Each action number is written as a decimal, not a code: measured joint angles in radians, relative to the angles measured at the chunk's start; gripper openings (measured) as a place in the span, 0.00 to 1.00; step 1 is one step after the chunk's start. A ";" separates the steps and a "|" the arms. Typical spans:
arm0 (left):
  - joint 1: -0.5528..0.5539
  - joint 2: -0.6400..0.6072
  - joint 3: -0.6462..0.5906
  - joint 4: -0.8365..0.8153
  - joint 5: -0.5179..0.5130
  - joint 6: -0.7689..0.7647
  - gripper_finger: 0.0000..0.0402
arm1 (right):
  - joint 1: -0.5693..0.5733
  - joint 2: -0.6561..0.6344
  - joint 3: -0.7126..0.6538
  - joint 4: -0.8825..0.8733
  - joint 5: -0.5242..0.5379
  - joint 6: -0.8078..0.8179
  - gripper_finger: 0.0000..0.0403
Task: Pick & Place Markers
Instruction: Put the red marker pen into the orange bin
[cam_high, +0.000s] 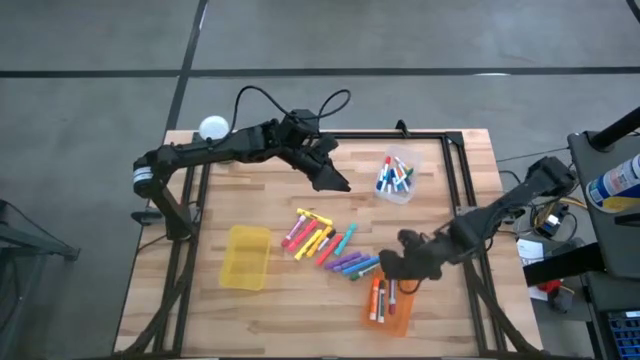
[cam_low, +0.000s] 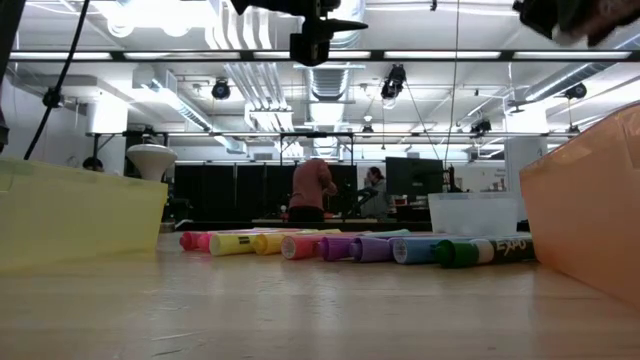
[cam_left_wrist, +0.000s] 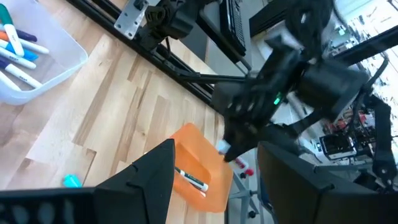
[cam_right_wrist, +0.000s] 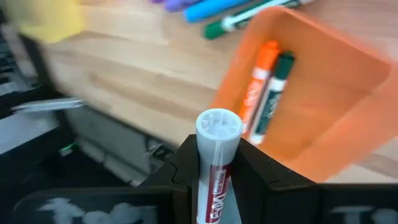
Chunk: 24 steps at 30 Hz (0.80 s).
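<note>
Your right gripper (cam_right_wrist: 211, 163) is clamped on a white-bodied marker (cam_right_wrist: 214, 162) with red lettering; its lower end is cut off by the frame. It hangs above the orange bin (cam_high: 392, 305), a translucent plastic tub holding an orange marker (cam_right_wrist: 256, 84) and a green one (cam_right_wrist: 272, 93) (more may lie under the arm). Your left gripper (cam_high: 335, 180) hovers mid-table near the clear bin (cam_high: 398, 176), fingers spread and empty. That bin holds a mixed bundle of capped markers, colours hard to separate. Loose markers (cam_high: 326, 245) lie in a row on the wood-grain table (cam_high: 450, 180), between the empty yellow bin (cam_high: 247, 257) and the orange one.
</note>
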 joint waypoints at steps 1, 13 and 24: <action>0.000 0.000 0.000 0.000 0.000 0.000 0.55 | 0.003 0.026 -0.001 0.005 -0.002 0.004 0.15; 0.000 0.000 0.000 -0.040 0.002 0.005 0.55 | 0.002 0.271 -0.005 0.049 -0.147 -0.026 0.15; 0.000 0.000 0.000 -0.145 -0.007 0.047 0.55 | -0.007 0.311 -0.008 0.053 -0.154 -0.017 0.30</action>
